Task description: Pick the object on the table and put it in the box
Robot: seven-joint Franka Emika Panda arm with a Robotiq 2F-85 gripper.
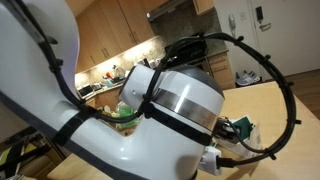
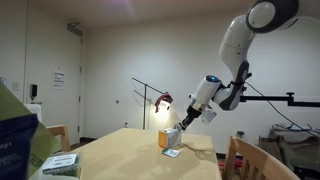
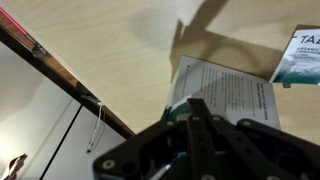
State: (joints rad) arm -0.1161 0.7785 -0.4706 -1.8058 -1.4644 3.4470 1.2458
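One wooden table [image 2: 120, 145] carries everything, and the box [image 2: 170, 137] sits toward its far end in an exterior view. The white arm [image 2: 235, 50] slopes down from above the box. It ends just over the box, and in both exterior views it is the biggest moving thing. Well apart from the box, at the table's near end, a blue bag [image 2: 15, 140] stands blurred in the foreground. A pale flat pack [image 2: 60, 162] lies just beside it.

In the wrist view the box shows a white face covered in small print. The gripper [image 3: 197, 118] hangs directly over that face with its black jaws brought fully together. A glint of teal shows at the side of the fingers [image 3: 205, 125]. Whether anything thin is pinched between them cannot be told.

Smallest is the packet [image 3: 300, 55], mostly white with a teal band and dark lettering. It lies flat on the table at the box's corner, clear of the gripper. Whether it touches the box or only lies just beside it cannot be told
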